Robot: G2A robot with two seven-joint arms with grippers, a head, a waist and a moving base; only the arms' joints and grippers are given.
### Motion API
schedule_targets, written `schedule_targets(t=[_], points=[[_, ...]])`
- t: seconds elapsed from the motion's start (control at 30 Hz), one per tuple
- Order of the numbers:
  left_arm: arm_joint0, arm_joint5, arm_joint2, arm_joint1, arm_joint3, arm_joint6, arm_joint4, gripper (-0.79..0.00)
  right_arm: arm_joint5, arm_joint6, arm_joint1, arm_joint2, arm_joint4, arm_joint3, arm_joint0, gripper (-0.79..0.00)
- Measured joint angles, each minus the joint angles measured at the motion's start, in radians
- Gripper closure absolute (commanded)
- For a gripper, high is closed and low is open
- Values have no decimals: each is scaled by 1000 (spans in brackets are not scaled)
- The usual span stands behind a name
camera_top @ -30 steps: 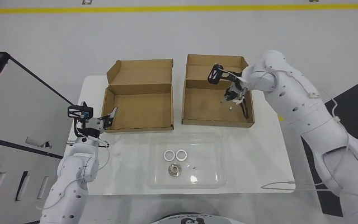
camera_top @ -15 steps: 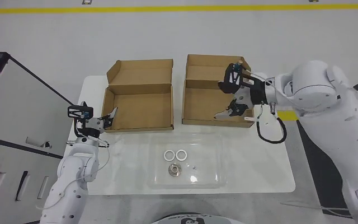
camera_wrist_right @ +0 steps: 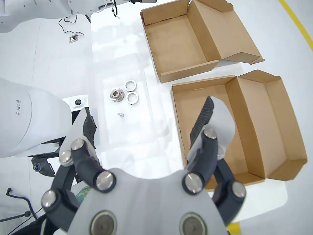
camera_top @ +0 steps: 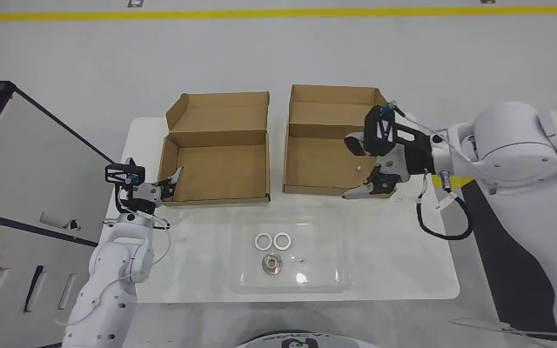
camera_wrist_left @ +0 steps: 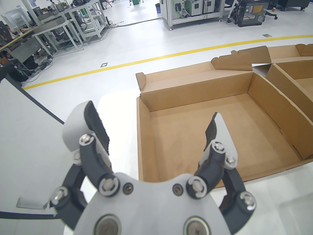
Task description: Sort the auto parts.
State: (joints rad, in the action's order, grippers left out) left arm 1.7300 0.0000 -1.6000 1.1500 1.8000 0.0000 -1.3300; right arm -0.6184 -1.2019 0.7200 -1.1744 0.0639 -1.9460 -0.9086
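Observation:
Two white rings (camera_top: 262, 241) (camera_top: 282, 239), a metal flanged hub (camera_top: 272, 263) and a small screw (camera_top: 302, 257) lie in a clear tray (camera_top: 326, 265) at the table's front. The right wrist view shows the rings (camera_wrist_right: 130, 85) (camera_wrist_right: 132, 98), hub (camera_wrist_right: 117, 94) and screw (camera_wrist_right: 120, 115) too. My right gripper (camera_top: 355, 168) (camera_wrist_right: 148, 111) hangs open and empty over the front edge of the right cardboard box (camera_top: 322, 161) (camera_wrist_right: 254, 113). My left gripper (camera_top: 171, 180) (camera_wrist_left: 154, 121) stands open and empty at the left wall of the left cardboard box (camera_top: 222, 170) (camera_wrist_left: 220, 123).
Both boxes stand side by side at the back of the white table (camera_top: 409, 252), lids folded back. The left box (camera_wrist_right: 176, 40) looks empty. A finger (camera_wrist_right: 205, 116) hides part of the right box's floor. Bare table lies on either side of the tray.
My right arm has drawn back from deep inside the right box to its front edge, with the gripper turned and open. The left arm has not moved.

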Motion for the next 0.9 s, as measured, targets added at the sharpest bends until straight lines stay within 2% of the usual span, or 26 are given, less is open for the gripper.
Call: schedule_targets(t=[0.3,0.4,0.53,0.73,0.9], points=[[0,0,0,0,0,0,0,-785,2,3,0,0,3,-1,-1,-785],[0,0,0,0,0,0,0,-785,31,20,1,6,43,-24,-5,-785],[0,0,0,0,0,0,0,-785,69,-64,0,30,68,-61,33,-785],[0,0,0,0,0,0,0,-785,117,-117,5,169,81,-94,160,-785],[0,0,0,0,0,0,0,-785,152,-152,23,358,71,-79,333,-785]])
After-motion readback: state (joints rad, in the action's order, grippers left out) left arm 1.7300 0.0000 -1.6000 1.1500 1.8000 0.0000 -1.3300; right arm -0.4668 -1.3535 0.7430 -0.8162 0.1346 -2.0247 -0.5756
